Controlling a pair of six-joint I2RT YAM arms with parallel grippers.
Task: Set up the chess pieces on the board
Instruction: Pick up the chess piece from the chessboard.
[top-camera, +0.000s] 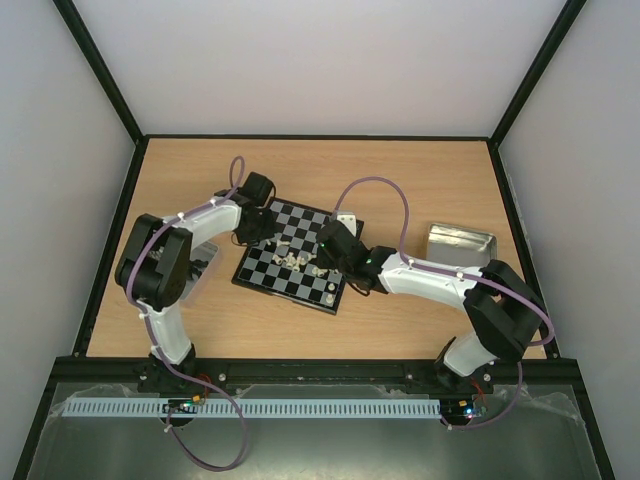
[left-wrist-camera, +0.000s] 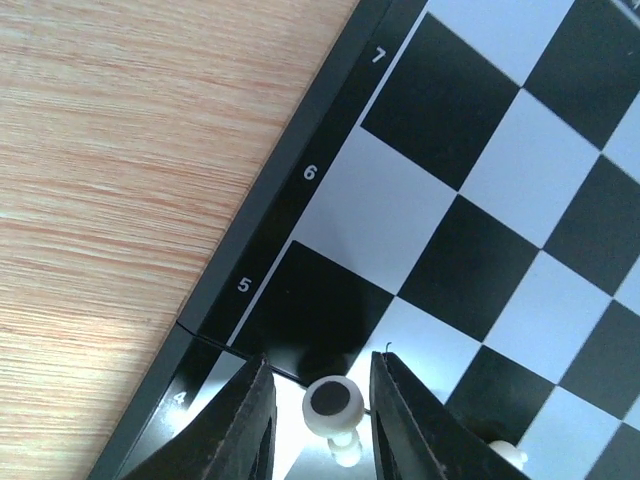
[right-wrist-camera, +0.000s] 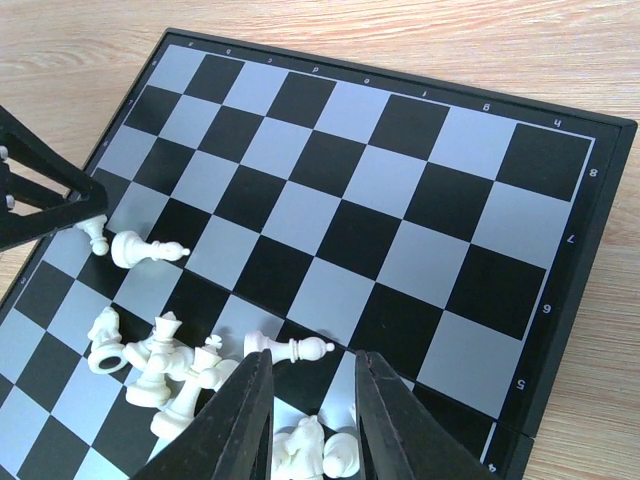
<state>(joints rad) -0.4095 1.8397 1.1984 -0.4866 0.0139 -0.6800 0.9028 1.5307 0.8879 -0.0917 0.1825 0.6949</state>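
Near its middle, the pale wooden tabletop (top-camera: 420, 320) carries the small square chessboard (top-camera: 300, 287) with black and pale grey chequers and a thin black rim. It is set askew, so that one corner points toward the robot. Two cream-white pieces sit on the board close to that near corner. Just beyond them the right gripper (right-wrist-camera: 313, 362) hangs low over the near right part of the board. Its black fingers (right-wrist-camera: 245, 420) stand part-way apart with two toppled cream pieces (right-wrist-camera: 305, 442) lying in the gap; whether it pinches either one cannot be told. Ahead of it, toward the board's middle, the tiny cream-white chess pieces (right-wrist-camera: 160, 362) lie in a tumbled heap, with a slim fallen piece (right-wrist-camera: 290, 348) beside them and a lying pawn (right-wrist-camera: 145, 248) a little farther on. Farther still, the left gripper (left-wrist-camera: 321, 372) is down at the board's left edge, by the rim numeral 4. Its fingers are drawn narrow around a small cream pawn (left-wrist-camera: 335, 402) whose dark round base faces the wrist camera. One finger is close against the pawn and a sliver of gap shows at the other, so a firm hold cannot be told. A shiny silver metal tray (top-camera: 462, 240) rests on the table well to the right of the board.
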